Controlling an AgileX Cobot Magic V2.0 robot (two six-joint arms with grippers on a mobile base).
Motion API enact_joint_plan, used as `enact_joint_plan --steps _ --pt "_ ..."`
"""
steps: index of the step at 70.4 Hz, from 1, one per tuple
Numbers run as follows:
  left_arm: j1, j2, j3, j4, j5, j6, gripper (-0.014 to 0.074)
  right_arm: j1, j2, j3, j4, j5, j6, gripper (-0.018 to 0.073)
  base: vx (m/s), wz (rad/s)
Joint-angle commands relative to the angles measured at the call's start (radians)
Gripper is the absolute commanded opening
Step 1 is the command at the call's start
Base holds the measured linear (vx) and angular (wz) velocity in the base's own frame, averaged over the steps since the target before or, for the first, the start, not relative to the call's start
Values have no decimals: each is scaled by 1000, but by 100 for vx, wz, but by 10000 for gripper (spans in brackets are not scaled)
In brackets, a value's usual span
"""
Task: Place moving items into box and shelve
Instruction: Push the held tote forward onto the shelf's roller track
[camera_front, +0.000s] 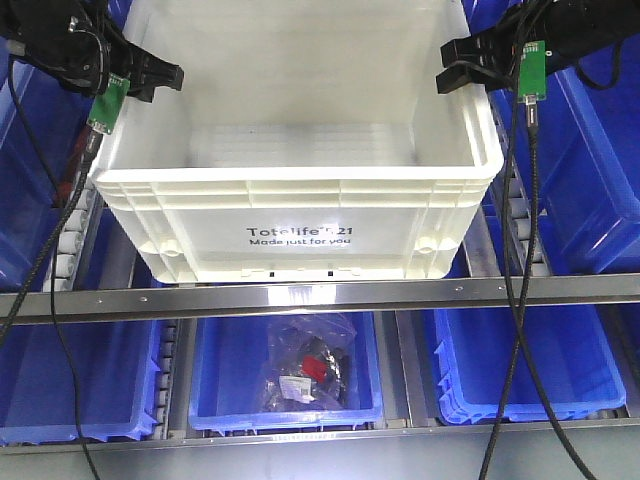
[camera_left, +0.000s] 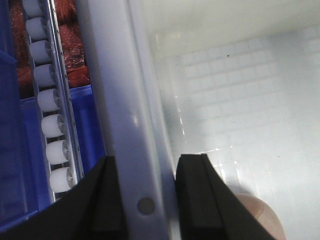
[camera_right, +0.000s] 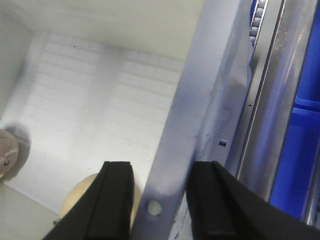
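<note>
The white box (camera_front: 300, 200), printed "Totelife", sits on the shelf's roller tracks with its front at the metal rail. My left gripper (camera_front: 165, 80) (camera_left: 145, 161) straddles the box's left rim (camera_left: 132, 130), one finger outside and one inside, shut on it. On the opposite side, my right gripper (camera_front: 455, 65) (camera_right: 161, 167) is shut on the right rim (camera_right: 200, 100), which runs slanted between its fingers. Inside the box lie the moving items: a pinkish plush (camera_left: 262, 217) (camera_right: 6, 155) and a yellow plush (camera_right: 80, 197), partly behind my inner right finger.
Blue bins (camera_front: 590, 170) flank the box on both sides. White rollers (camera_left: 50, 100) line the track beside the left rim. A metal rail (camera_front: 320, 295) crosses below the box. Lower blue bins stand underneath, the middle one (camera_front: 290, 370) holding a plastic bag of items.
</note>
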Motion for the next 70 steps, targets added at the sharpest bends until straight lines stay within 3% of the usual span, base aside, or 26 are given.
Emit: enact_joint_plan --steps 1,19,28,49,70 --pt "-16 -40 -32 -21 -123 16 183 16 -80 -48 146 -69 -72 180 0 0" --pt "-16 -40 -32 -10 -122 16 454 16 -80 -48 146 -99 -68 540 0 0" --pt "-16 -40 -32 37 -115 3 531 16 -80 -48 141 -115 -68 641 0 0" --pt "-16 -55 -32 241 -92 -191 545 16 -80 -48 69 -180 -68 645 0 0" --pt "-16 -110 -32 237 -78 -195 545 16 -97 -48 44 -235 -68 592 0 0"
